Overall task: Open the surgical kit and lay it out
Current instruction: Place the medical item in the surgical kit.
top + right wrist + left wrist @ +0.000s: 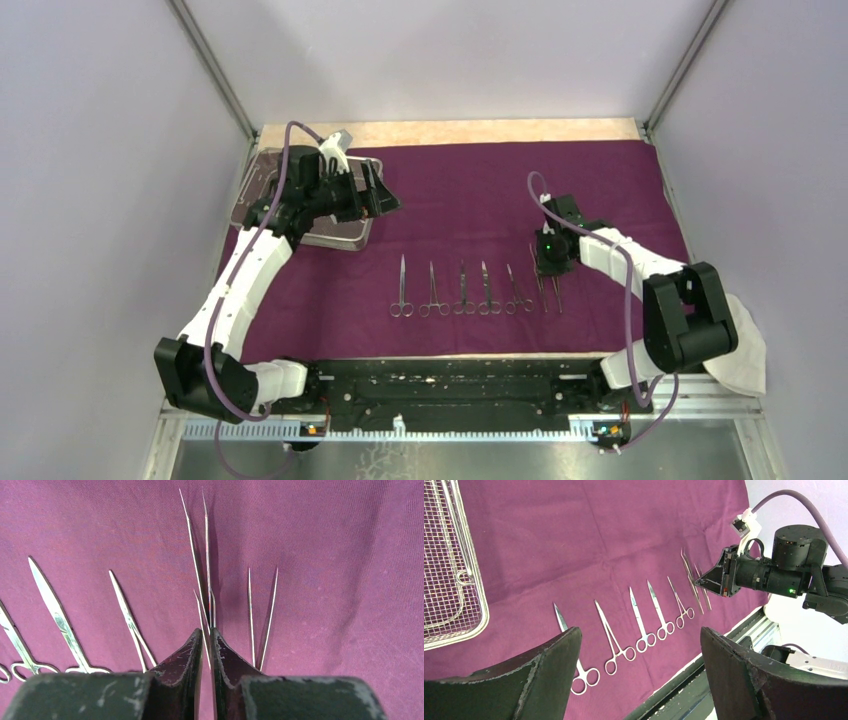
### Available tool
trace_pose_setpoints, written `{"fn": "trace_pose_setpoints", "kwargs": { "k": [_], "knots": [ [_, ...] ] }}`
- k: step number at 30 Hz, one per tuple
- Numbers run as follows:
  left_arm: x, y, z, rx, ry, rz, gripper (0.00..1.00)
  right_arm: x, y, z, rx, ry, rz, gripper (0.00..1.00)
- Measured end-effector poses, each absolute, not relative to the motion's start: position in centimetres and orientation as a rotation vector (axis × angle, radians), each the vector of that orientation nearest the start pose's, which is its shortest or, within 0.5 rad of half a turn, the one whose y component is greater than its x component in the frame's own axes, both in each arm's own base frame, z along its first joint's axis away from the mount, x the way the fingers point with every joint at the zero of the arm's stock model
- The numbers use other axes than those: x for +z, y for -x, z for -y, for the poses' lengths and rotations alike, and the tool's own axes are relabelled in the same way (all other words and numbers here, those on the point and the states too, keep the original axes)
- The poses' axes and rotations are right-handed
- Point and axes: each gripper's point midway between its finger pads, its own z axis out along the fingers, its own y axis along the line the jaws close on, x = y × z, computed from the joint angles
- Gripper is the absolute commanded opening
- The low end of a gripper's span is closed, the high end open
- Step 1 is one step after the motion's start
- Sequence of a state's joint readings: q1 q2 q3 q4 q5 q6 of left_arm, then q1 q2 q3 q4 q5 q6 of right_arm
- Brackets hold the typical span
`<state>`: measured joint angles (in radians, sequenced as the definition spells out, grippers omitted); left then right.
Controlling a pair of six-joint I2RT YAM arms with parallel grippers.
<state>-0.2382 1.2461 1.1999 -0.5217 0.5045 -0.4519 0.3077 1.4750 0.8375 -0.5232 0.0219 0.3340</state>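
the right gripper [207,632] is pinching tweezers [206,555] between nearly closed jaws (only a sliver of gap showing), with a second pair [261,615] lying just beside them on the cloth [480,190]. five scissors [460,292] are lying in a row to their left. the left gripper [639,630] is hovering wide open, holding nothing, near the tray [258,175].
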Motion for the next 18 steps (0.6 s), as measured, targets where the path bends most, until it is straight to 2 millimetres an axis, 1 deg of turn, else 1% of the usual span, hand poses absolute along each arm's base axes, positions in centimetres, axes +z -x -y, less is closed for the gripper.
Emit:
{"fn": "trace_pose_setpoints", "kwargs": {
  "k": [7,9,11,14,16,18],
  "knots": [
    [26.3,-31.4,18.0,-0.937,-0.07,-2.206,0.94,3.4,-27.4,-9.7,0.15,-0.042,-2.744,0.13],
    [26.3,-31.4,18.0,-0.937,-0.07,-2.206,0.95,3.4,-27.2,-9.6,0.145,-0.042,-2.753,0.17],
    [26.3,-31.4,18.0,-0.934,-0.069,-2.206,0.97,3.8,-26.8,-9.5,0.136,-0.042,-2.777,0.24],
    [26.2,-31.6,17.8,-0.915,-0.058,-2.207,0.99,5.9,-27.5,-9.7,0.139,-0.032,-2.765,0.35],
    [25.9,-31.9,17.3,-0.88,-0.041,-2.213,0.99,8.1,-28.3,-10.0,0.158,-0.014,-2.714,0.4],
    [25.4,-32.0,16.7,-0.831,-0.021,-2.227,0.99,10.8,-28.8,-10.2,0.19,0.008,-2.65,0.46]
  ]
}}
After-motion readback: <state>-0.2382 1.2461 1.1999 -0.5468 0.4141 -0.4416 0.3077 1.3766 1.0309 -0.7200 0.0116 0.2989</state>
